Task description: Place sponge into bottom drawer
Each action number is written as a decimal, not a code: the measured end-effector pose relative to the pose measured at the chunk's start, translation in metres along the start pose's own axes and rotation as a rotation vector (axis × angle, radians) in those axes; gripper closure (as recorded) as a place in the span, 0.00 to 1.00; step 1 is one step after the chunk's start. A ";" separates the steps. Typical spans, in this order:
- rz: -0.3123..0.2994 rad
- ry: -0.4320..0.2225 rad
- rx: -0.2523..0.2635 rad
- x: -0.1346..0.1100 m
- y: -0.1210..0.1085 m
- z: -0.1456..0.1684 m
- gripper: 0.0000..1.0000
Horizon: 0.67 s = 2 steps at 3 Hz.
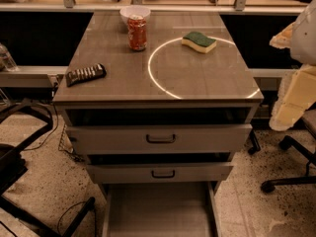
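At the right edge of the view, beside the cabinet and well above its top, we see the robot's pale arm ending in the gripper [291,102]. We cannot tell whether it is open or closed, and it holds nothing we can make out.

Well apart from it, the sponge [199,41] lies flat on the grey cabinet top [123,78], toward the back right, its green scouring side up and yellow foam below. A bright ring of light [153,78] curves around it.

We judge the sponge light, soft and squashy, not fragile. A grip across its narrow middle, pressing the yellow sides, should hold.

Farther left stand a red can [137,32] and a white bowl [135,12]. Below, the bottom drawer [160,206] is pulled out, its floor bare.
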State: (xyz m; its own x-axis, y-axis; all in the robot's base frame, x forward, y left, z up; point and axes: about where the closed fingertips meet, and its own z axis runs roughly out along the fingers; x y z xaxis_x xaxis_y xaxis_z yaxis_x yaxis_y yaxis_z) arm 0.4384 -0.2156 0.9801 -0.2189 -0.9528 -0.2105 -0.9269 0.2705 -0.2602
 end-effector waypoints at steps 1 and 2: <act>0.000 0.000 0.000 0.000 0.000 0.000 0.00; 0.012 -0.070 0.080 -0.005 -0.042 -0.001 0.00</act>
State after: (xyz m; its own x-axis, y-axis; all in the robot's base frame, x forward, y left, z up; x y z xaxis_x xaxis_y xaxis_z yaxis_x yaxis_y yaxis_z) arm 0.4781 -0.2222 0.9929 -0.2050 -0.9382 -0.2789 -0.8966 0.2942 -0.3309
